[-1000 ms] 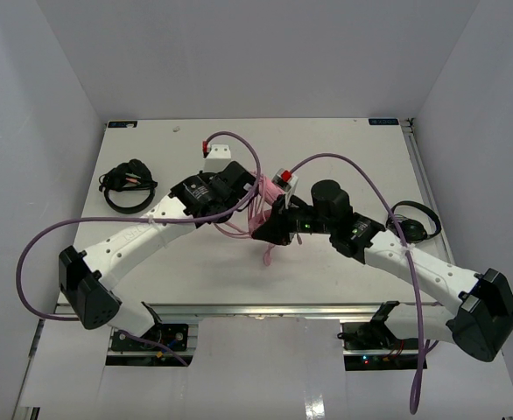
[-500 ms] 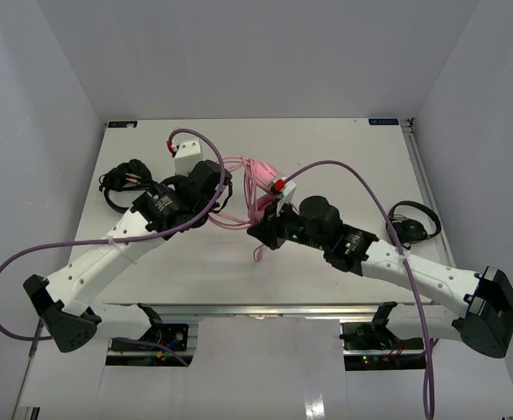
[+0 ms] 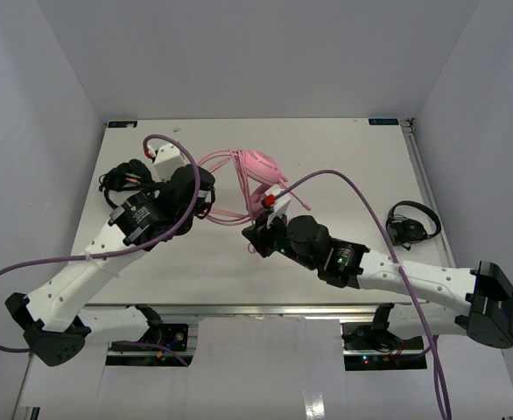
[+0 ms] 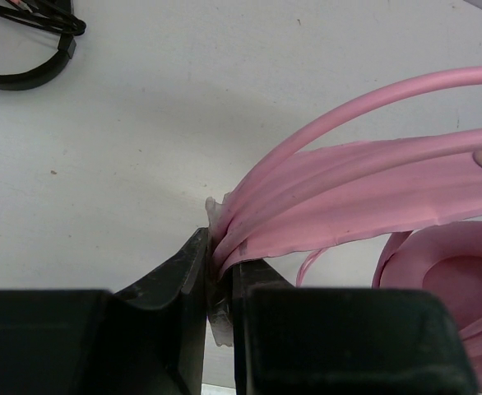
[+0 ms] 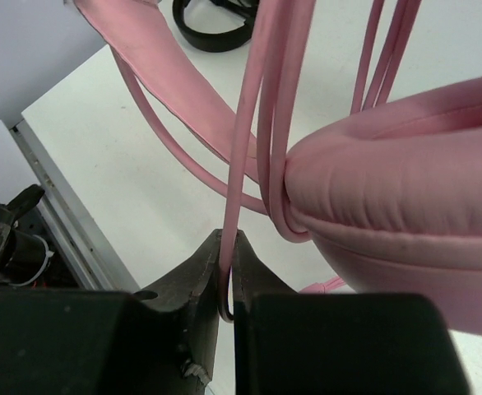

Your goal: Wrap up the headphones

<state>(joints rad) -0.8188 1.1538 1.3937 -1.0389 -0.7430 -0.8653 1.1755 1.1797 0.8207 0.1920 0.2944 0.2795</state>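
Note:
The pink headphones [image 3: 259,164] are held above the middle of the white table [image 3: 335,140]. My left gripper [image 3: 207,198] is shut on the pink headband [image 4: 348,185], with a padded ear cup [image 4: 451,271] to its right. In the left wrist view the left gripper [image 4: 218,247] pinches the band's folded end. My right gripper [image 3: 257,232], just below the headphones, is shut on the thin pink cable [image 5: 247,164]. In the right wrist view the right gripper [image 5: 229,243] holds one strand, and several cable turns run round the ear cup [image 5: 405,181].
One black headset [image 3: 127,184] lies at the table's left, close to my left wrist. Another black headset [image 3: 411,223] lies at the right. A metal rail [image 3: 265,311] runs along the near edge. Purple arm cables arch over both arms.
My left gripper swung left and away, carrying the headphones up and to the left. My right gripper followed to the left, still holding the cable.

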